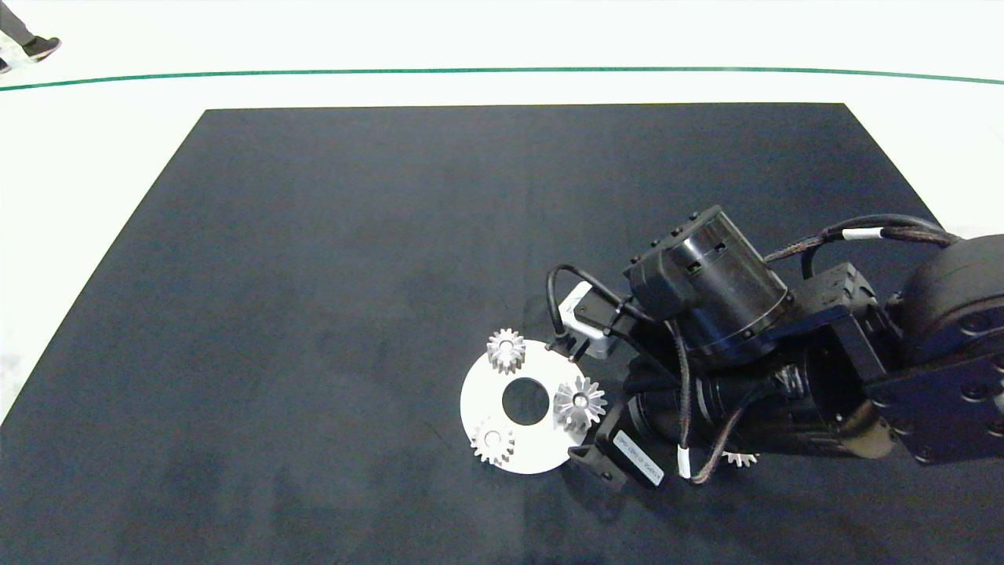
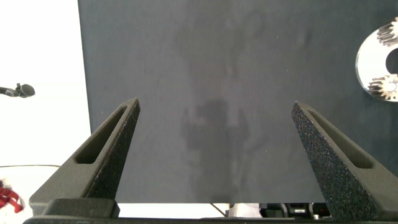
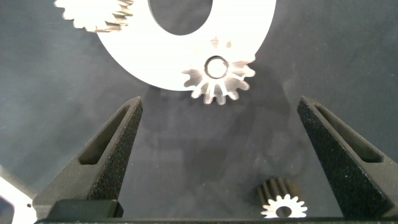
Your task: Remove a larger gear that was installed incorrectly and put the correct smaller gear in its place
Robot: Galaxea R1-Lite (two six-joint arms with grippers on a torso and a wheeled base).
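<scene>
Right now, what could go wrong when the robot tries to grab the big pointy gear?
The larger gear sits on the white ring plate. With the right gripper open wide, its fingers might catch the plate's rim and shift it, perhaps disturbing the two other gears on it.

I see a black mat (image 1: 329, 298) carrying a white ring plate (image 1: 478, 400) with three pale gears (image 1: 506, 350), and a shoe (image 1: 41, 47) beyond.
</scene>
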